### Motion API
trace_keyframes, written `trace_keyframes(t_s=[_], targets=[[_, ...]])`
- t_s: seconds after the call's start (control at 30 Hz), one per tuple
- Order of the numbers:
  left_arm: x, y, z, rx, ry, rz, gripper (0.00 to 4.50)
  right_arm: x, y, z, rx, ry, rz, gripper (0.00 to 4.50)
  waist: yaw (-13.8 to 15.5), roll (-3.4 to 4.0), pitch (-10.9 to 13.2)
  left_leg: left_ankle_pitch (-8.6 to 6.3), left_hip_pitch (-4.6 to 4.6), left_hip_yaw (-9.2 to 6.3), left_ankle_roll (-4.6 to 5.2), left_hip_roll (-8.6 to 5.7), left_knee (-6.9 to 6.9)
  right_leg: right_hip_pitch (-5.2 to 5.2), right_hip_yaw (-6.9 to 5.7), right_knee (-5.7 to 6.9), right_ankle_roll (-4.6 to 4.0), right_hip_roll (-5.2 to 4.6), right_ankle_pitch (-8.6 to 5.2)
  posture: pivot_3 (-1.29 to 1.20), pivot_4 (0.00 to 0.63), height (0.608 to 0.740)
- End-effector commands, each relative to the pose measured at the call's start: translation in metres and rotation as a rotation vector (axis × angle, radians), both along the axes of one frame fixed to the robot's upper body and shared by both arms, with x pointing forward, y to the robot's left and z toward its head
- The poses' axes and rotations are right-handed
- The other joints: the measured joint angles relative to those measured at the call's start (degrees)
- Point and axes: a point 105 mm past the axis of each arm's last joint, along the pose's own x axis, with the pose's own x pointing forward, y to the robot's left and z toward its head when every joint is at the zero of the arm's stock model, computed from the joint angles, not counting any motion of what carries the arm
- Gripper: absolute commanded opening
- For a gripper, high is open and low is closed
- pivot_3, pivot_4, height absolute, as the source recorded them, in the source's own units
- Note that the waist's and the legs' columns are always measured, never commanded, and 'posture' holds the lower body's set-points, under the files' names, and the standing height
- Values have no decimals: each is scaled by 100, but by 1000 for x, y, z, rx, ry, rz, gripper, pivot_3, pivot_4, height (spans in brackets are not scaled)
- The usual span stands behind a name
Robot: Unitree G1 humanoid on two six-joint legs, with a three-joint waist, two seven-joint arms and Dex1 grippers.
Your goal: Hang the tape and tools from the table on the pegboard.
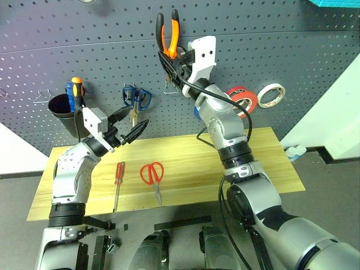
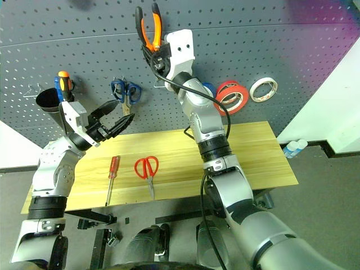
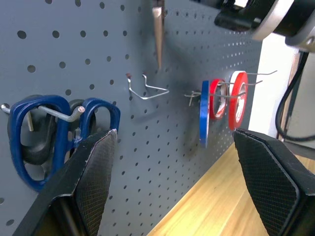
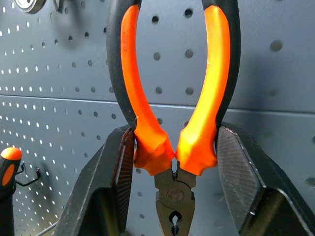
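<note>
Pliers [image 1: 169, 35] with orange-and-black handles are pinched by the right hand [image 1: 175, 61] near the joint, handles up and nose down, close against the pegboard [image 1: 281, 45] and above the bent wire hook [image 3: 146, 90]; this upright hold seems chosen so that the spread handles can be lowered over a peg. Whether the pliers already touch the pegboard cannot be told. The red tape [image 1: 246, 101] is seen already hung on a peg of the pegboard, to the right of the wire hook, beside a smaller red roll [image 3: 216, 100] and a blue roll [image 3: 204, 114], with a white roll [image 1: 270, 95] on a peg further right. Blue-handled scissors [image 1: 136, 99] are hung on the pegboard to the left of the wire hook, and beyond them a black cup [image 1: 63, 109] holding two screwdrivers [image 1: 75, 93] is mounted. The red-handled screwdriver [image 1: 118, 180] and red-handled scissors [image 1: 152, 175] lie untouched on the tabletop [image 1: 270, 163] below the pegboard, side by side and apart, so two tools are judged left to hang. The left hand [image 1: 130, 127] is held spread and empty above the tabletop, pointed towards the pegboard near the blue scissors, probably kept clear while the pliers are placed.
</note>
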Motion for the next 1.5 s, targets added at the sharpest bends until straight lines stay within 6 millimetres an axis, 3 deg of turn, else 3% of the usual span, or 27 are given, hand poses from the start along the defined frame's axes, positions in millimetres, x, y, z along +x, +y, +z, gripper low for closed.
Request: trace_keyframes(t_s=[0.03, 0.23, 0.77, 0.8, 0.97, 1.03, 1.23, 1.5], targets=[[-2, 8, 18, -11, -55, 19, 3956, -3, 10, 19, 20, -91, 9, 2118, 1, 0, 0, 1, 1, 0, -1, 1, 1, 0, 0, 2, -1, 2, 1, -91, 108, 733], [-4, 10, 17, -3, -52, 22, 3956, 9, 9, 10, 20, -76, -25, 2118, 10, 0, 0, 2, 1, -1, -4, 7, 2, -1, 0, 7, -3, 8, 2, -70, 110, 733], [-4, 12, 16, 6, -47, 22, 3956, 16, 5, -21, -36, -36, -53, 2118, 11, 0, 0, 6, 1, -2, -11, 25, 4, -4, 5, 10, -15, 29, 9, -79, 115, 733], [-4, 12, 16, 7, -47, 22, 3956, 16, 5, -22, -35, -33, -53, 2852, 11, 0, 0, 7, 1, -2, -12, 27, 4, -5, 5, 10, -17, 31, 10, -80, 115, 733], [-4, 12, 16, 6, -47, 21, 3956, 14, 4, -22, -28, -40, -48, 4472, 10, 0, 0, 10, 1, -2, -17, 34, 6, -5, 7, 12, -23, 39, 13, -82, 115, 733], [-4, 12, 16, 7, -47, 21, 3956, 12, 3, -19, -31, -58, -49, 4494, 10, 0, 0, 11, 2, -2, -18, 35, 7, -5, 7, 13, -25, 41, 15, -84, 115, 733], [-5, 13, 13, 14, -36, 20, 3956, -3, -5, -9, -51, -142, -60, 4494, 19, 0, 0, 12, 2, -4, -21, 37, 8, -6, 8, 16, -26, 43, 15, -88, 125, 733], [-9, 31, -3, 102, 26, 26, 3956, -58, -23, -17, -200, -222, -36, 4494, 52, 1, 1, 12, 2, -5, -21, 38, 9, -9, 11, 18, -27, 44, 15, -98, 142, 733]])
